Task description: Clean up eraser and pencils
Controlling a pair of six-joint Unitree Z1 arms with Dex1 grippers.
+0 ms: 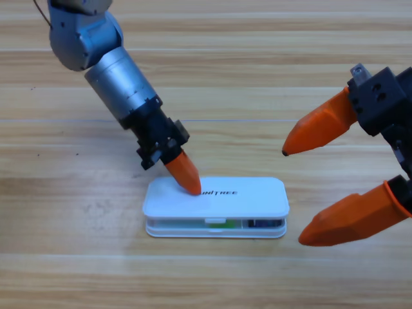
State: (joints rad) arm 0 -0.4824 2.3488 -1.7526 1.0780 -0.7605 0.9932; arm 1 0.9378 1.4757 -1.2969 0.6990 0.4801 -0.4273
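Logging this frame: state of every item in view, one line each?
White case: lid down, flat on the table, narrow front slit showing contents.
Green-ended pencil: inside the case, only a sliver seen through the slit.
Eraser: inside the case, dark bit visible.
Left gripper: fingers together, tip pressing the lid's left part.
Right gripper: fingers wide apart, empty, right of the case.

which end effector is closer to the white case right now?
Left. The left end effector presses on the lid of the white case near its left end. The right end effector waits off the case's right end, jaws spread, not touching.
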